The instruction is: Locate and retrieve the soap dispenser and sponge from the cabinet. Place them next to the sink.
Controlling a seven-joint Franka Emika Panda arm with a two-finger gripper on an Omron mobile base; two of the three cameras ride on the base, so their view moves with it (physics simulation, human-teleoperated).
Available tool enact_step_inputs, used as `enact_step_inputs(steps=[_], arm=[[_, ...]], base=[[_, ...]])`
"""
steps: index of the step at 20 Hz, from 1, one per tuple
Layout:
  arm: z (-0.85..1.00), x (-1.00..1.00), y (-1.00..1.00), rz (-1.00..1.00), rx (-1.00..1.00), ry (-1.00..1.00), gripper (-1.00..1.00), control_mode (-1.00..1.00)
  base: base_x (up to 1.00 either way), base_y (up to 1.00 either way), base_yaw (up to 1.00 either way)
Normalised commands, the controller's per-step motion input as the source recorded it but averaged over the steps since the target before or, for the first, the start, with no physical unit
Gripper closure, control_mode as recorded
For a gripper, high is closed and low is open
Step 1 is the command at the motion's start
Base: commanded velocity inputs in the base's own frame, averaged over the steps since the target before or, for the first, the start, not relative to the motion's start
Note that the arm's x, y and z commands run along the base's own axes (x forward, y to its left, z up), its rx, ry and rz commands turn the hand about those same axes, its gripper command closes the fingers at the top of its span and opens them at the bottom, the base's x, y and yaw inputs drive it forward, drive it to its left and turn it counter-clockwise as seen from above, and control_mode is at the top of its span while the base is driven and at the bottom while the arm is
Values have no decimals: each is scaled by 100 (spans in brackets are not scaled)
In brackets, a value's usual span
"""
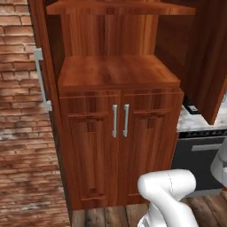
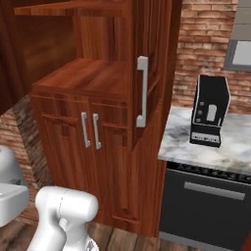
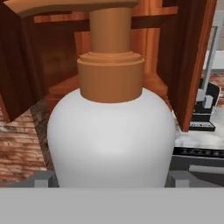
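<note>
Our gripper (image 3: 112, 178) has the soap dispenser (image 3: 111, 131) between its two finger tips (image 3: 43, 178), which sit against either side of the white bottle's wide belly, low down. The jaws stand wide, and we judge them closed on the bottle rather than merely framing it, since the bottle rides right up against the hand camera with its tan pump collar and spout rising upright above.

The step in hand looks to us like the carry toward the sink. To do it well we should keep the bottle upright, because the grip is on a rounded, smooth belly that could slide out of the finger tips if the hand tilts or jerks. We should swing slowly and hold the wrist level, and steer clear of the open door (image 3: 189, 61) that hangs just beyond the bottle on the right of the hand view.

Beyond the bottle stands the cabinet (image 1: 119, 75), its shelf niche bare, its two lower doors shut with their silver handles (image 1: 120, 120) side by side. To its right lies the marble table (image 2: 220, 147) carrying the black coffee machine (image 2: 211, 111), above the dark dishwasher front (image 2: 211, 206).

Our arm is folded low and close to the base; its white elbow (image 1: 167, 186) shows at the bottom of both base views.
</note>
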Motion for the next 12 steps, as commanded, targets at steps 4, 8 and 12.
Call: enact_step_inputs(steps=[4, 8, 12], arm=[[0, 0, 0, 0, 0, 0, 100, 100], [0, 0, 0, 0, 0, 0, 100, 100], [0, 0, 0, 0, 0, 0, 100, 100]], base=[[0, -63, 0], [0, -66, 0], [2, -64, 0]])
